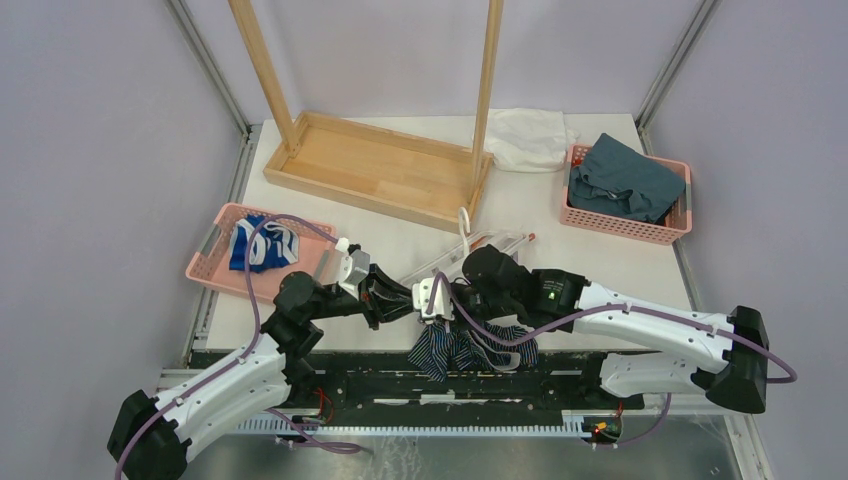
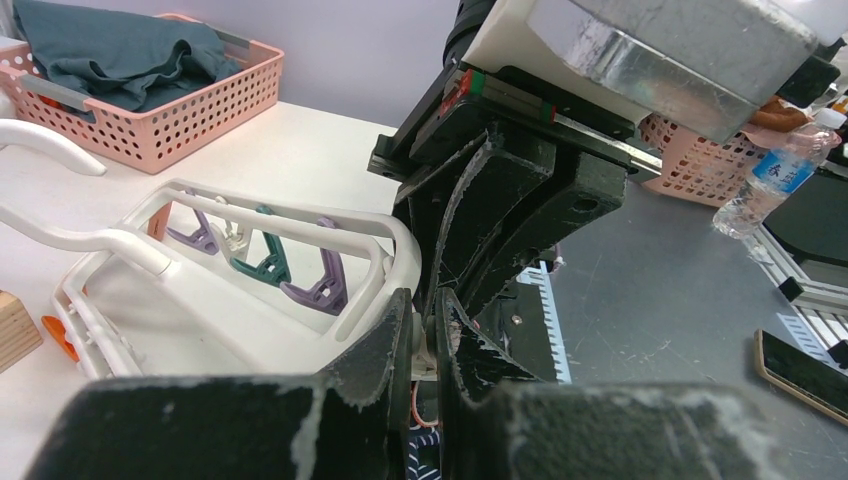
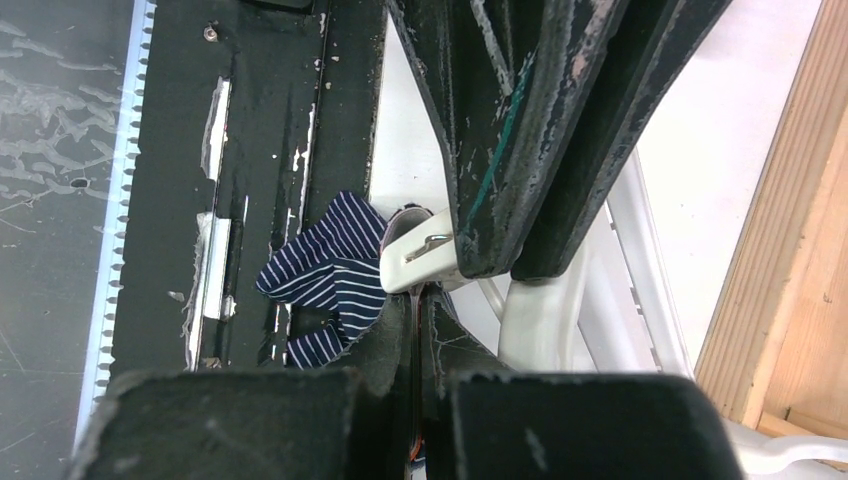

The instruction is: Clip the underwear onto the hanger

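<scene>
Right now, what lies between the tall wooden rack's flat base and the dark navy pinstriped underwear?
The white plastic rectangular drying hanger lies there; the top external view shows it most clearly.

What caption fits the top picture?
Left gripper and right gripper meet at a clip on the hanger, underwear dangling below.

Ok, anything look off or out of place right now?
The underwear is bunched and droops over the table's near edge onto the black rail. The hanger sits down on the table, not hung from the wooden rack. No damage or spills visible.
</scene>
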`<state>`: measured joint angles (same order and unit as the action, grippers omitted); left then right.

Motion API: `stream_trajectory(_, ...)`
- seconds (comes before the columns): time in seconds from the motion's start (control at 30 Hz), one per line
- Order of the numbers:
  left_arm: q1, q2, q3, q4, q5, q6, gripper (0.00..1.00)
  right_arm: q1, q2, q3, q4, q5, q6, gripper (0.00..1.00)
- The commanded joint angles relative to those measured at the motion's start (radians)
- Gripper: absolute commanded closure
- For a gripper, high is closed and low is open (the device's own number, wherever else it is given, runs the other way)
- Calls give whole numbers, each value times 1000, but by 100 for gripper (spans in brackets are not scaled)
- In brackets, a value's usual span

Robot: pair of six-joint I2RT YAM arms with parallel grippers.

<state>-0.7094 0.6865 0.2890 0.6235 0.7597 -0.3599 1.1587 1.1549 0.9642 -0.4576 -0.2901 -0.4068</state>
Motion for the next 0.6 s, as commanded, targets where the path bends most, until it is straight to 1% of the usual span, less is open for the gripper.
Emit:
stream_trajectory(0.0, -2, -7, 52, 47, -11, 21, 97, 4, -23, 7, 58, 27, 19, 100)
stream_trajectory(0.57, -1, -13, 49, 47, -13, 19, 97, 5, -1, 10, 68, 74, 76, 100)
